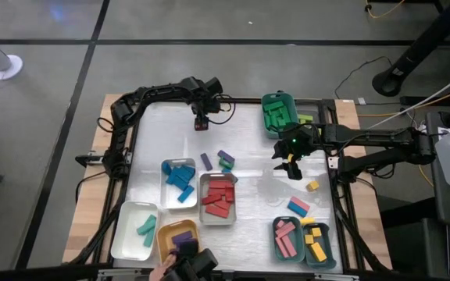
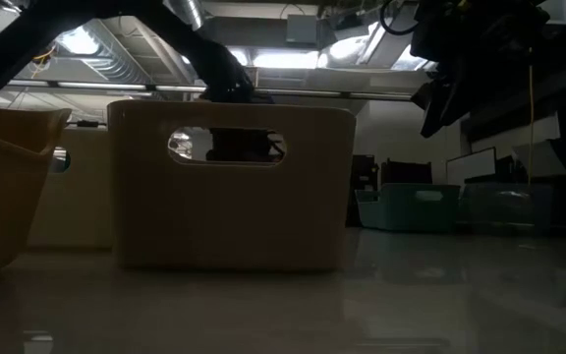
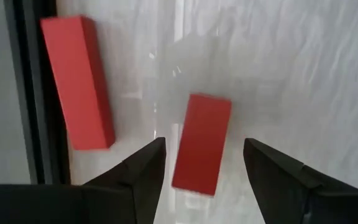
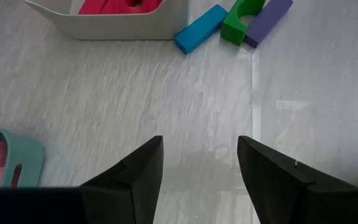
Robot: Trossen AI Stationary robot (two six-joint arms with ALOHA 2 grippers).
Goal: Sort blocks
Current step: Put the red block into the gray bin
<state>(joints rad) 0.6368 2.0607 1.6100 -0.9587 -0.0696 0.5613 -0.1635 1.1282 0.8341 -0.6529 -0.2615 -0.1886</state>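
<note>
Hovering at about 11 o'clock on the white counter (image 1: 256, 156), the left gripper (image 3: 204, 163) points down with its fingers spread apart and holding nothing. A red block (image 3: 202, 143) lies flat on the counter right between the two fingers, but they do not touch it. A second, longer red block (image 3: 78, 81) lies just beside it, by the dark edge of the counter.

The right gripper (image 4: 200, 163) hangs over bare counter at about 2 o'clock, near the green tray (image 1: 279, 114) of green blocks. Its fingers are released too, with nothing between them.

Near the middle of the counter sit a few loose blocks: a blue block (image 4: 201, 28), a green block (image 4: 240, 20) and a purple block (image 4: 268, 21), all bunched together. The green one touches the purple one.

Just at 6 o'clock from them is the white tray (image 1: 219, 220) full of red blocks, and beside it another white tray (image 1: 167, 181) with blue blocks. At 7 o'clock a white tray (image 1: 128, 236) holds teal blocks and an orange tray (image 1: 165, 232) holds purple ones. At 5 o'clock two teal trays (image 1: 303, 264) hold pink blocks and yellow blocks. A yellow block (image 1: 312, 186) and a pink and blue pair (image 1: 298, 207) lie loose at 4 o'clock.

The low view is dark, so only what may be the side of a tan bin (image 2: 232, 187) shows up close.
</note>
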